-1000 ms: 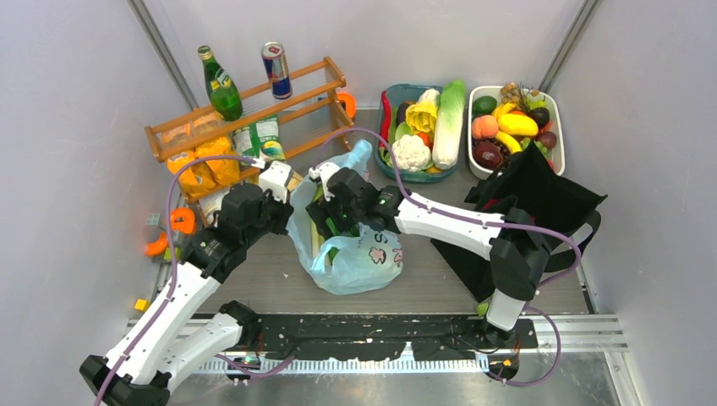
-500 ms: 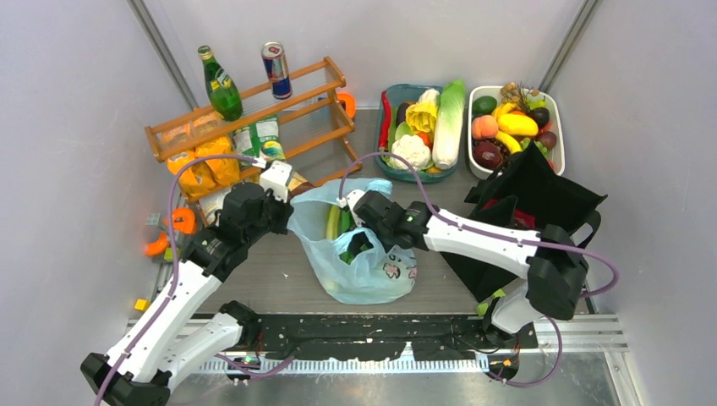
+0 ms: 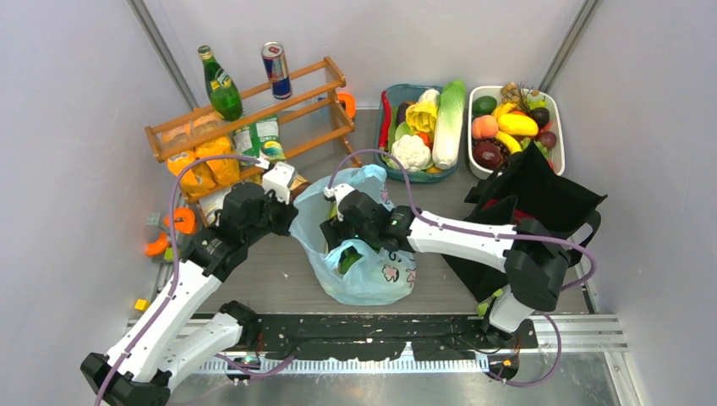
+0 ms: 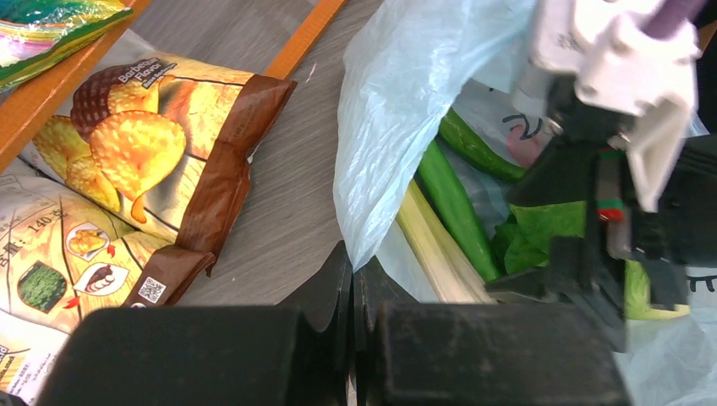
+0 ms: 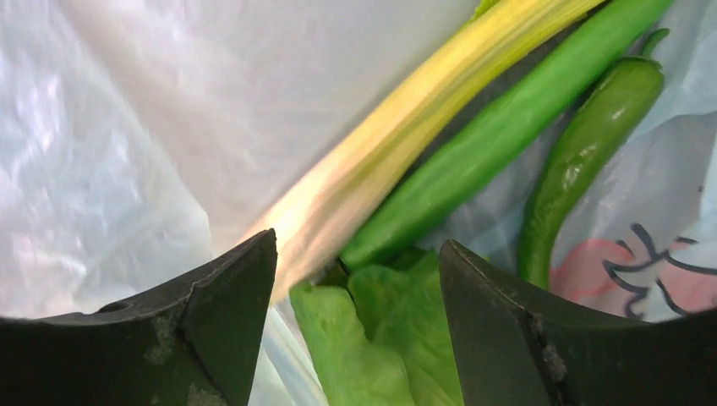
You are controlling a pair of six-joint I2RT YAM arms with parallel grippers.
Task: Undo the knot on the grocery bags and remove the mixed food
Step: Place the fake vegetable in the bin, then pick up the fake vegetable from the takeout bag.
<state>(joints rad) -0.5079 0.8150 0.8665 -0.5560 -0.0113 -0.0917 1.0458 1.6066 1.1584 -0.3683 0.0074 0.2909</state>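
The light-blue plastic grocery bag lies open on the table between my arms. My left gripper is shut on its left rim, holding the mouth up. My right gripper reaches into the mouth, open. Its fingers stand either side of a leafy green cabbage. Beyond it lie a white-stemmed leek, a green cucumber and a thin green pepper. The black tote stands at the right. No knot shows on either bag.
A wooden rack at the back left carries a green bottle, a can and orange packets. Crisp packets lie left of the bag. A teal tray of vegetables and a white tray of fruit stand behind.
My right gripper drew back to the right and has come back left, lower into the bag's mouth. The bag's mouth stands wider. The left gripper keeps its hold.
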